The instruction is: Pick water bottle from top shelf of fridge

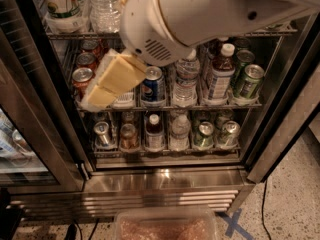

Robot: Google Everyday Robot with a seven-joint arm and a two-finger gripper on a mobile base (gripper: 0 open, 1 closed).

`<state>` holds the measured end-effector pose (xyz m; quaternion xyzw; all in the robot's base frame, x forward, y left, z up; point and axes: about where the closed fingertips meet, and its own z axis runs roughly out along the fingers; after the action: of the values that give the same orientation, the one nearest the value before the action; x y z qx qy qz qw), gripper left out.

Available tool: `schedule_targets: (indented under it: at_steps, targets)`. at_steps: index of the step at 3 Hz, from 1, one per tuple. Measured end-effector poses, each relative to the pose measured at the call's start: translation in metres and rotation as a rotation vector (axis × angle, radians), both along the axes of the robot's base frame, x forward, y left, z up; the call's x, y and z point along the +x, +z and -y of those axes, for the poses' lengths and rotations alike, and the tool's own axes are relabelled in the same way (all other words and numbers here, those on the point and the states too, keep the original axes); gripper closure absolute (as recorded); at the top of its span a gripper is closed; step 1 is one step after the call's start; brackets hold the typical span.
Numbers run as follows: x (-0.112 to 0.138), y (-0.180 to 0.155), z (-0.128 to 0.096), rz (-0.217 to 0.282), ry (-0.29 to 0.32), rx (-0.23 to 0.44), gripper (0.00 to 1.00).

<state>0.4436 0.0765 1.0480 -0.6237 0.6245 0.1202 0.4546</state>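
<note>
On the top shelf of the fridge [282,109] stands the water bottle [102,9], clear and bumpy, right beside a white carton [62,4]; its cap is out of view; one shelf lower, the gripper [97,96] hangs in front of the drinks, between a red can [81,78] and a blue can [153,84]; it is wide open.

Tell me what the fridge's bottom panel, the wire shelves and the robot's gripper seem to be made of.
The fridge bottom panel is likely polished steel: shiny, slatted, mirroring the light. The shelf is apparently thin metal wire, glinting along its front edge. The gripper, hanging before the middle shelf's left side, is cream and matte, probably plastic or rubber; the look leaves that open.
</note>
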Motion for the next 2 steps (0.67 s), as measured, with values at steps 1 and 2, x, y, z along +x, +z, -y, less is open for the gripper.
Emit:
schedule_targets:
  at_steps: [1,2]
  targets:
    - [0.0082,0.012,-0.0123,0.04,-0.084,0.033,0.0]
    - [0.0156,0.0182,-0.0033,0.083,-0.224,0.042,0.0]
